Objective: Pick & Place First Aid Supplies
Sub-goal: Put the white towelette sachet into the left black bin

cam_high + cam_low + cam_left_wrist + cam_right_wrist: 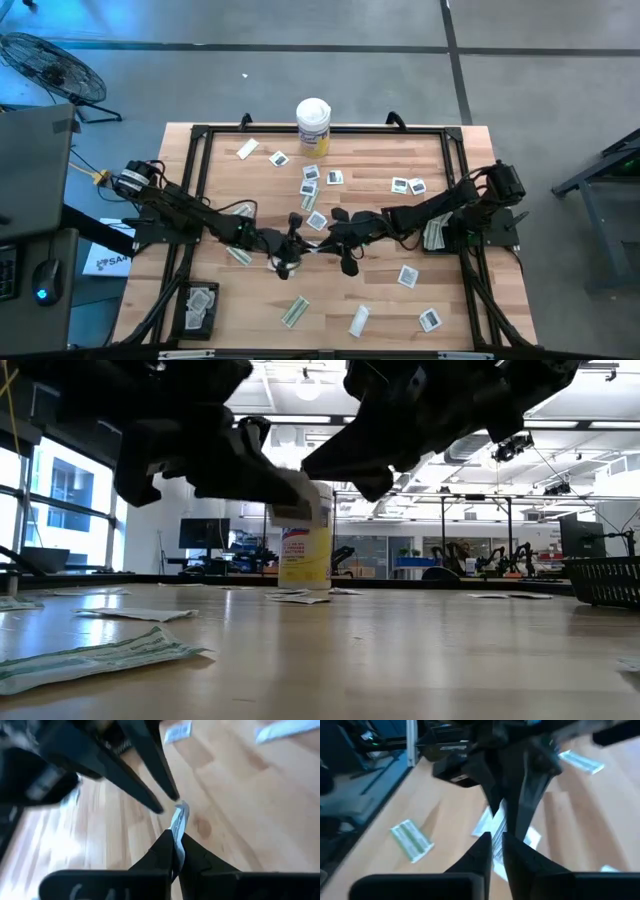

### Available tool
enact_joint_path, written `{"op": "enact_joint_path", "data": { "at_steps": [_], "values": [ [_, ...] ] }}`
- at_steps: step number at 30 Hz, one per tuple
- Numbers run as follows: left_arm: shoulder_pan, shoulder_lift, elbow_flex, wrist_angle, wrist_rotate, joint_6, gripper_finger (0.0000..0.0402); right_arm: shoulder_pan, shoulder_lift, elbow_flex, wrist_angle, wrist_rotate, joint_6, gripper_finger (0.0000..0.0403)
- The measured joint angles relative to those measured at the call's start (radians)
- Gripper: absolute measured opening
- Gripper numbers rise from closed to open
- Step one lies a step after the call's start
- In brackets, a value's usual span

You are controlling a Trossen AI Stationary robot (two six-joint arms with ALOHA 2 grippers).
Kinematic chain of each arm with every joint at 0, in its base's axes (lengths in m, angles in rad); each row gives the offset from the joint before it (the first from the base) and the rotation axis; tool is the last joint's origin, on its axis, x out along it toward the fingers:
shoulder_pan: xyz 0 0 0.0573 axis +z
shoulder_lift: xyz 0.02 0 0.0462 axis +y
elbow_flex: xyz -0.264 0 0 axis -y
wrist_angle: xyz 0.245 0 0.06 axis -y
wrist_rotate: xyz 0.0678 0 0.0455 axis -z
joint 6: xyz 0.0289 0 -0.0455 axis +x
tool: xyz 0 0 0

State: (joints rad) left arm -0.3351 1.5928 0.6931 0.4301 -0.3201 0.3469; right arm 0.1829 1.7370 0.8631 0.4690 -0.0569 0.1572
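Looks like a handover at mid-frame: right pincer has let go and left pincer (176, 851) is clamped on one white packet (179, 817), held above the table (470, 310). Next, I'd guess the right one backs away, carefully.

Bright overhead light w/ window glare in low view — wrist views motion-blurred, arms silhouetted.

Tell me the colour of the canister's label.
Yellow, on a white canister; the low view shows it best.
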Motion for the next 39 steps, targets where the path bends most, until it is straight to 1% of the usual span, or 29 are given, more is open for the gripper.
{"op": "enact_joint_path", "data": {
  "at_steps": [3, 5, 7, 9, 12, 14, 16, 18, 19, 21, 23, 25, 28, 30, 33, 37, 39],
  "values": [
    [-0.029, -0.021, 0.059, -0.197, -0.057, -0.097, 0.0009, 0.0, -0.017, 0.0, 0.0, 0.044, -0.084, 0.0069],
    [-0.069, -0.036, 0.113, -0.341, -0.097, -0.157, 0.0007, 0.001, -0.032, 0.0, 0.004, 0.102, -0.137, 0.0086],
    [-0.124, -0.054, 0.173, -0.522, -0.144, -0.234, 0.0004, 0.0, -0.043, 0.0, 0.024, 0.171, -0.176, 0.01],
    [-0.183, -0.064, 0.24, -0.707, -0.176, -0.337, 0.0004, -0.005, -0.049, 0.0, 0.027, 0.235, -0.197, 0.0109],
    [-0.279, -0.072, 0.351, -0.99, -0.196, -0.549, 0.0005, -0.019, -0.049, 0.0, 0.021, 0.263, -0.224, 0.0114],
    [-0.343, -0.072, 0.425, -1.164, -0.184, -0.728, 0.0005, -0.037, -0.05, 0.0, 0.022, 0.242, -0.25, 0.0113],
    [-0.405, -0.072, 0.487, -1.326, -0.138, -0.924, 0.0005, -0.055, -0.05, 0.0, 0.024, 0.21, -0.273, 0.0113],
    [-0.459, -0.072, 0.527, -1.439, -0.033, -1.14, 0.0005, -0.076, -0.05, 0.0, 0.038, 0.19, -0.276, 0.0114],
    [-0.486, -0.073, 0.535, -1.489, 0.036, -1.255, 0.0005, -0.085, -0.05, 0.0, 0.047, 0.18, -0.275, 0.0114],
    [-0.547, -0.072, 0.539, -1.551, 0.17, -1.484, 0.0005, -0.104, -0.05, 0.0, 0.052, 0.167, -0.266, 0.0114],
    [-0.609, -0.071, 0.538, -1.59, 0.273, -1.683, 0.0005, -0.121, -0.05, 0.0, 0.053, 0.151, -0.265, 0.0114],
    [-0.664, -0.069, 0.527, -1.612, 0.322, -1.842, 0.0005, -0.134, -0.05, 0.0, 0.059, 0.143, -0.264, 0.0114],
    [-0.728, -0.069, 0.497, -1.618, 0.333, -2.005, 0.0005, -0.152, -0.05, 0.0, 0.058, 0.136, -0.263, 0.0114],
    [-0.762, -0.069, 0.469, -1.616, 0.349, -2.079, 0.0005, -0.16, -0.05, 0.0, 0.06, 0.127, -0.263, 0.0114],
    [-0.794, -0.068, 0.414, -1.606, 0.386, -2.148, 0.0005, -0.165, -0.05, 0.0, 0.066, 0.122, -0.263, 0.0114],
    [-0.797, -0.067, 0.348, -1.608, 0.422, -2.208, 0.0006, -0.164, -0.05, 0.0, 0.085, 0.12, -0.263, 0.0114],
    [-0.797, -0.067, 0.331, -1.608, 0.423, -2.213, 0.0014, -0.164, -0.05, 0.0, 0.091, 0.118, -0.263, 0.0114]
  ]
}}
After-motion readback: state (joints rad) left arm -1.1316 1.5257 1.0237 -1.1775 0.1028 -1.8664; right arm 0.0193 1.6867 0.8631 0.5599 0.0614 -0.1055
